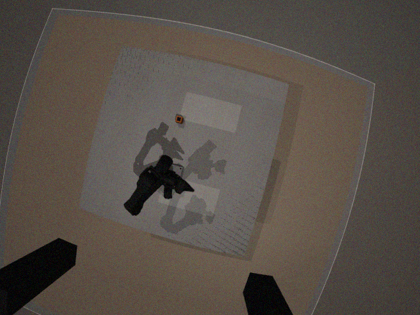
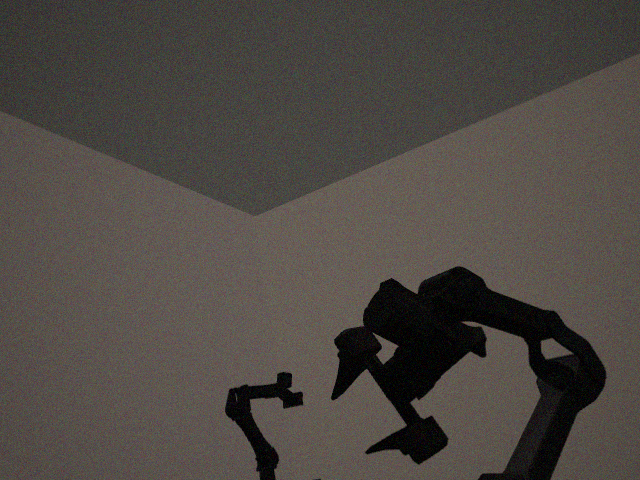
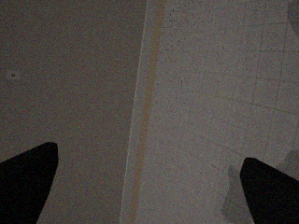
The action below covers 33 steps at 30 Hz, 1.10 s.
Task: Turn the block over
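Note:
A small orange block [image 1: 178,119] with a dark square mark on its upward face rests on the grey table surface [image 1: 128,102] in the top view. It lies near the left corner of a pale rectangle. My gripper [image 1: 186,190] [image 2: 350,425] [image 3: 153,161] is open, its fingers wide apart with nothing between them. In the top view it is well below the block in the picture, and apart from it. The block does not show in the exterior view or in the wrist view.
Pale patches [image 1: 213,111] [image 1: 207,193] and arm shadows lie on the grey surface. Two large dark bars [image 1: 41,268] [image 1: 268,293] stand in the lower foreground. A second, smaller-looking arm [image 2: 250,423] shows in the exterior view. A straight edge [image 3: 132,126] crosses the wrist view.

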Each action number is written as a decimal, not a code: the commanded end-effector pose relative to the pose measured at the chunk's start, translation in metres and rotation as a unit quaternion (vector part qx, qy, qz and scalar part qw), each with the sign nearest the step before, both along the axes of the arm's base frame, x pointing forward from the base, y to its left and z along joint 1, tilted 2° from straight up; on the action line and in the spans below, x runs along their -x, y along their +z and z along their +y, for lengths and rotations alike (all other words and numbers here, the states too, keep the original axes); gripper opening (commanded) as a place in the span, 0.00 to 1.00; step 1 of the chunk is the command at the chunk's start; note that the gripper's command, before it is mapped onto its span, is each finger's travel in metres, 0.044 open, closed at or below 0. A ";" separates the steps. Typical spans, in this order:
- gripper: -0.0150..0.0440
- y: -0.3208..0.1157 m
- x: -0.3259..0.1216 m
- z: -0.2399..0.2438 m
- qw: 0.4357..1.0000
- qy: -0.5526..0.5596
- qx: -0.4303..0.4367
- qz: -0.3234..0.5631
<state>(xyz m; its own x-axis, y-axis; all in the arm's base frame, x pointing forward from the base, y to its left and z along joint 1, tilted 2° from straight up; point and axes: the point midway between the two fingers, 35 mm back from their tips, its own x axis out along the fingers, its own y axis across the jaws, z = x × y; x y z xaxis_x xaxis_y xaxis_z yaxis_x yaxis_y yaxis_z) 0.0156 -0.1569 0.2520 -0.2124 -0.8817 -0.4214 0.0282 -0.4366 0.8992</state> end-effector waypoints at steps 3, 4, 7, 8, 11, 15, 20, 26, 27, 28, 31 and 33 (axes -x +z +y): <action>1.00 0.001 -0.019 -0.002 0.996 0.053 -0.039 0.053; 1.00 0.002 -0.032 -0.003 0.990 0.091 -0.064 0.088; 1.00 0.001 -0.074 -0.001 0.950 0.207 -0.130 0.192; 1.00 0.000 -0.088 0.000 0.931 0.246 -0.149 0.225; 1.00 -0.006 -0.131 0.009 0.856 0.362 -0.192 0.315; 1.00 -0.013 -0.163 0.019 0.785 0.446 -0.213 0.374; 1.00 -0.024 -0.204 0.038 0.674 0.548 -0.227 0.440; 1.00 -0.041 -0.252 0.066 0.512 0.661 -0.225 0.501; 1.00 -0.044 -0.260 0.072 0.483 0.677 -0.222 0.509; 1.00 -0.047 -0.267 0.078 0.454 0.693 -0.219 0.516; 1.00 -0.058 -0.288 0.096 0.362 0.738 -0.205 0.531; 1.00 -0.067 -0.301 0.109 0.298 0.765 -0.192 0.538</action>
